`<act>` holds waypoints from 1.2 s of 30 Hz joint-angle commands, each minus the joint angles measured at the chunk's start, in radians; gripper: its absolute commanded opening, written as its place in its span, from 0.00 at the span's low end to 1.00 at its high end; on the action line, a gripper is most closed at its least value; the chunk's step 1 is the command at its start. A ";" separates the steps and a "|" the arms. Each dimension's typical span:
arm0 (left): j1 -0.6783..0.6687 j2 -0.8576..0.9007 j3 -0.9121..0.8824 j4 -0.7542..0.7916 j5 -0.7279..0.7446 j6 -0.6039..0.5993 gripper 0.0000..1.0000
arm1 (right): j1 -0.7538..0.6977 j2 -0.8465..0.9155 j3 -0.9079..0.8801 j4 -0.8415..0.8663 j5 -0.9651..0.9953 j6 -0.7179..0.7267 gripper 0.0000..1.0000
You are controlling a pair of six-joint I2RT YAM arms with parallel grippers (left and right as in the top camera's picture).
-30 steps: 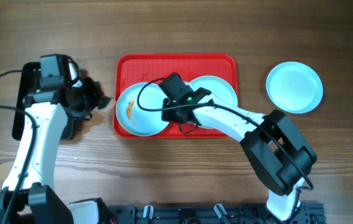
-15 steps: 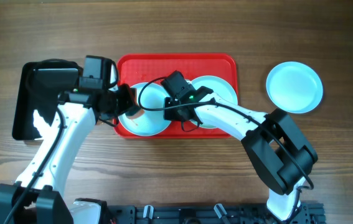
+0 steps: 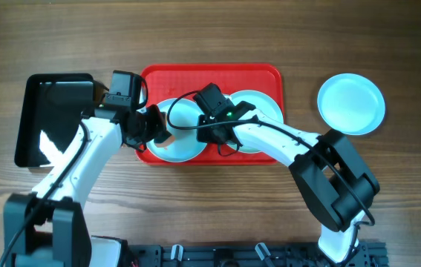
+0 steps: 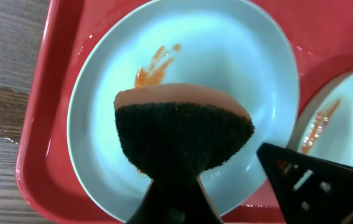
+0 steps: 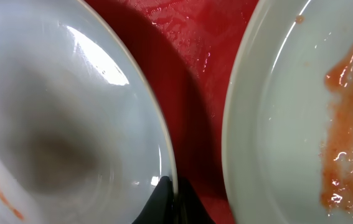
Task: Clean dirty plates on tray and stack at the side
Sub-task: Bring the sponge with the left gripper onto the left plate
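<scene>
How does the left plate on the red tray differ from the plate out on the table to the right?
The left tray plate has an orange sauce smear; the table plate looks clean. The left tray plate lies on the red tray under a sponge; the table plate sits alone on the table. Both are round, pale, shallow.

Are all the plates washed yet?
Not yet. One clean-looking plate sits off the red tray. The left gripper holds a sponge over the first smeared plate, which the right gripper pinches by its rim. The second smeared plate waits, then stacking.
</scene>
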 commanded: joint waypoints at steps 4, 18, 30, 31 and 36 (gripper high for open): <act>-0.032 0.113 -0.009 0.062 0.026 -0.032 0.04 | -0.004 0.021 -0.007 -0.024 0.047 0.001 0.04; -0.096 0.177 -0.009 0.186 -0.019 -0.032 0.04 | -0.004 0.021 -0.007 -0.023 0.047 0.001 0.04; -0.115 0.276 -0.009 0.281 -0.071 -0.028 0.04 | -0.004 0.021 -0.007 -0.024 0.047 0.001 0.04; -0.115 0.276 -0.009 0.273 -0.101 -0.028 0.04 | -0.004 0.021 -0.007 -0.024 0.047 0.001 0.04; -0.098 0.276 -0.009 0.206 -0.211 -0.028 0.04 | -0.004 0.021 -0.007 -0.024 0.047 0.001 0.04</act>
